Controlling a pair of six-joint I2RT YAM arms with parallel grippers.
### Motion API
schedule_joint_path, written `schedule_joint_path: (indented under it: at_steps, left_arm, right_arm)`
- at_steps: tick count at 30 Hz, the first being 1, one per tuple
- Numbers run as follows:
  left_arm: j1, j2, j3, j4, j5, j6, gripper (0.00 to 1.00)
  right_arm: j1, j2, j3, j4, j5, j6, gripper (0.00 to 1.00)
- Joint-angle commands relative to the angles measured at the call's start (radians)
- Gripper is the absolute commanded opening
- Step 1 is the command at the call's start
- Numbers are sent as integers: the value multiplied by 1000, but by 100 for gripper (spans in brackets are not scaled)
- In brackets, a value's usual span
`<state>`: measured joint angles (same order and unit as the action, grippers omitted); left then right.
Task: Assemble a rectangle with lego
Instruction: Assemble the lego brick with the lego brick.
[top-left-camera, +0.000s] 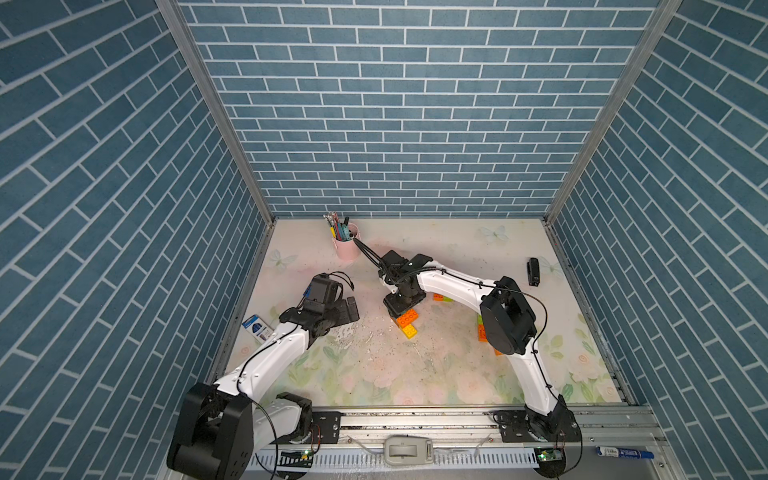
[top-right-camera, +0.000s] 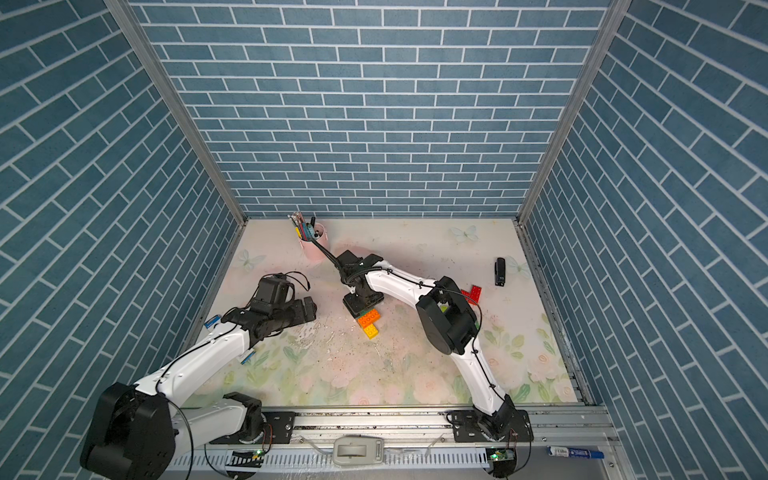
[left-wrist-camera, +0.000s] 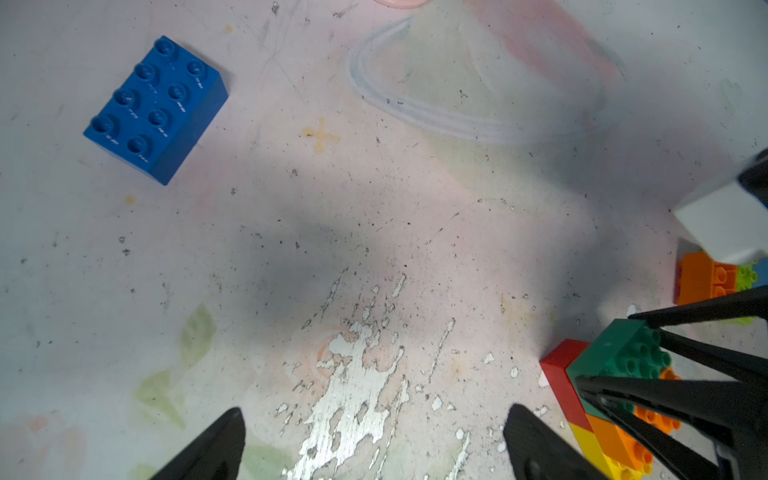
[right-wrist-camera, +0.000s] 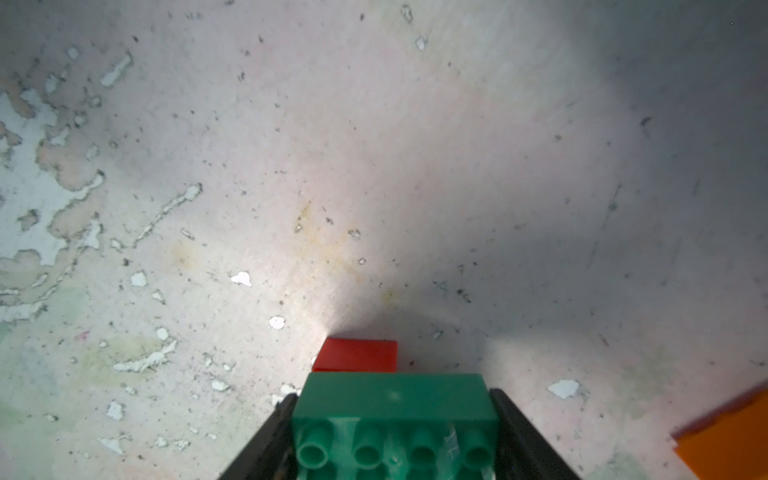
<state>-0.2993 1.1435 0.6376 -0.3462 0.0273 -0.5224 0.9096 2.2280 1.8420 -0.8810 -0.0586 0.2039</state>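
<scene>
right gripper (top-left-camera: 401, 309): clamped on green brick (right-wrist-camera: 395, 395), atop brick cluster (top-left-camera: 408, 322) | left gripper (left-wrist-camera: 374, 415): wide, empty, beside cluster | progress: early, few bricks joined; blue brick (left-wrist-camera: 156, 110) loose, well apart from cluster

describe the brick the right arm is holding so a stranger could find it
Look mid-table on the floral mat, where the right pincer reaches down. Clamped in it is a dark green brick, studs up. Just below it sit a red brick, orange brick and yellow brick; it alone is green and gripped.
</scene>
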Motion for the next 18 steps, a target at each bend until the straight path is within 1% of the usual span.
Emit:
schedule_joint_path:
  at_steps: [1, 9, 11, 13, 16, 18]
  left_arm:
    - [6, -21, 32, -35, -10, 15, 99]
    - [7, -28, 54, -54, -25, 23, 99]
    - [7, -31, 56, -73, -45, 34, 99]
    - [24, -27, 97, -96, -56, 43, 99]
    - [95, -13, 123, -116, -32, 44, 99]
    - [145, 20, 151, -125, -27, 49, 99]
  right_arm:
    - [2, 52, 0, -39, -7, 1, 67]
    - [1, 26, 77, -73, -4, 0, 89]
    - [1, 5, 87, -78, 10, 0, 91]
    - [1, -27, 95, -75, 29, 3, 91]
    - [-2, -147, 70, -22, 81, 30, 90]
    - [-11, -220, 16, 35, 117, 55, 89]
